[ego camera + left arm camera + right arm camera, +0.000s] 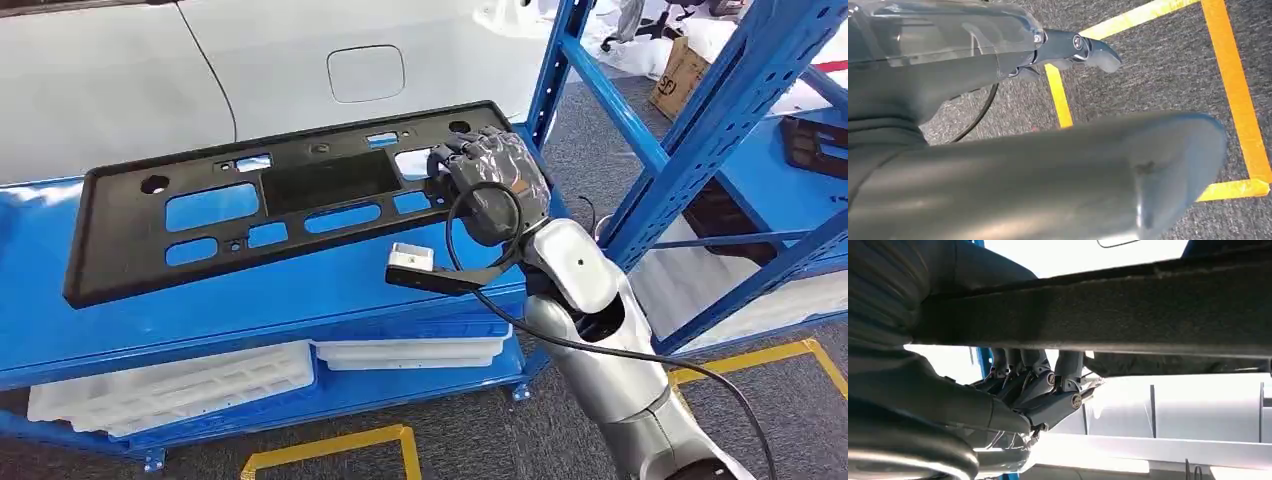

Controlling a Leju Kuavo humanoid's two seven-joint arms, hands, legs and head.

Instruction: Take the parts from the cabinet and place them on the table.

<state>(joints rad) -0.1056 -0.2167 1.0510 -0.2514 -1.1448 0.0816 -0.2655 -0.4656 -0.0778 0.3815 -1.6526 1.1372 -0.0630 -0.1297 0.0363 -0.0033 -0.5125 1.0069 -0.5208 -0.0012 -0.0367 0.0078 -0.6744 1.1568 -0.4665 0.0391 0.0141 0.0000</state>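
The black plastic panel (270, 200) is held up over the blue shelf (300, 290) of the cabinet, its far right end gripped by the right hand (490, 180), fingers curled over that edge. It looks light and stiff yet long, so an end hold may let it sag or swing; the cutouts offer purchase. The left hand (1068, 47) hangs over the floor, holding nothing, fingers apart.

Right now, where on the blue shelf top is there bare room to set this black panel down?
Bare blue shelf lies in front of the panel, and at its left end. The right end is crowded by the right hand gripping the panel.
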